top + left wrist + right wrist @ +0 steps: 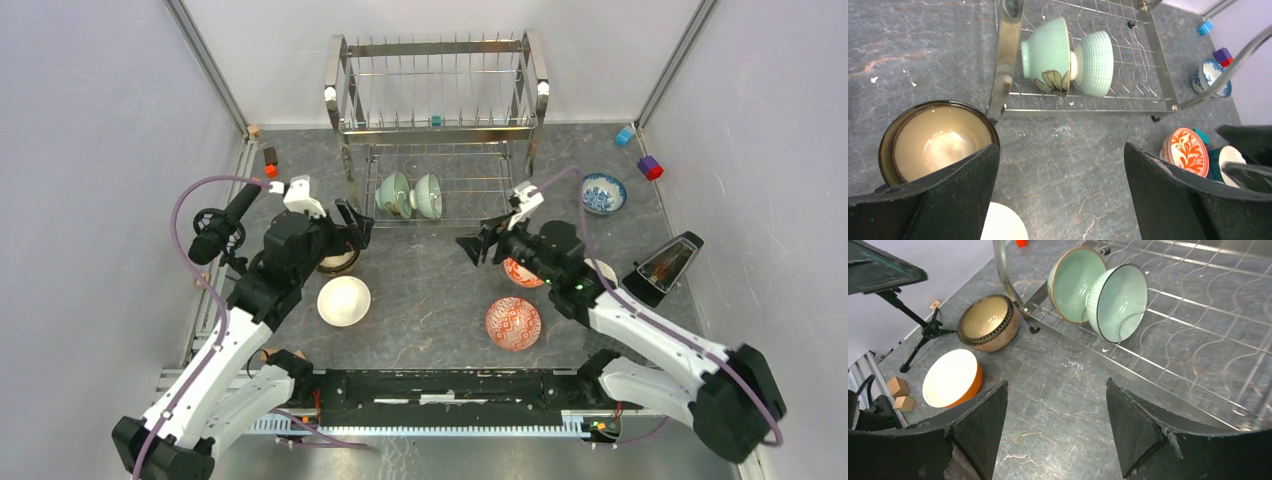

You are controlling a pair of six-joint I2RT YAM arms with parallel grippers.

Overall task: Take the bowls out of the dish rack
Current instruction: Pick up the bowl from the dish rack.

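The steel wire dish rack (437,120) stands at the back, with two pale green bowls (393,192) (427,195) on edge in its lower tier. On the table lie a dark brown bowl (338,262), a white bowl (343,301), two red patterned bowls (513,323) (522,273) and a blue-and-white bowl (603,193). My left gripper (1062,150) hangs open over bare table, just right of the brown bowl (938,140). Facing the green bowls (1075,282) (1115,297), my right gripper (1057,385) is open and holds nothing.
A small tripod-mounted device (215,235) stands at the left. A dark wedge-shaped object (668,262) sits at the right. Coloured blocks lie at the back right (624,135) (650,167), and a teal one (436,121) is on the rack. Two wooden blocks (898,387) lie near the left edge.
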